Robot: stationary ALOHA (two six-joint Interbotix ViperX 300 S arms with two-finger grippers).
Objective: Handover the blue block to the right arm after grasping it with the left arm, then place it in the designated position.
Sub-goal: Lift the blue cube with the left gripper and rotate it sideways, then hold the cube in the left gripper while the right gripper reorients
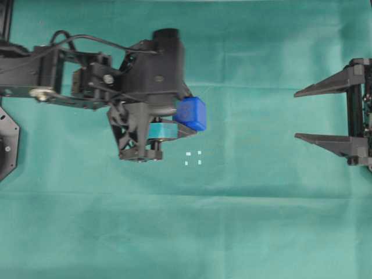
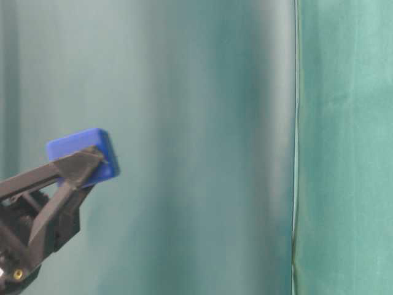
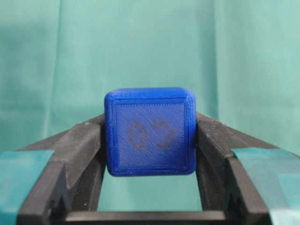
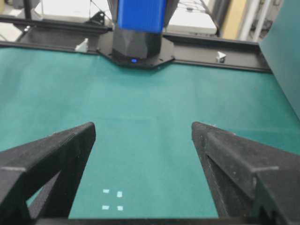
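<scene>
The blue block hangs above the green cloth, pinched between the teal-taped fingers of my left gripper, which is shut on it. The left wrist view shows the block squarely between both black pads, its embossed face toward the camera. From table level the block sits at the fingertips, lifted. My right gripper stands open and empty at the far right, pointing toward the block. Four white marks, the designated position, lie on the cloth just below the block; they also show between the right fingers.
Green cloth covers the whole table. In the right wrist view the block appears far ahead, in front of the left arm's black base and the table's dark frame.
</scene>
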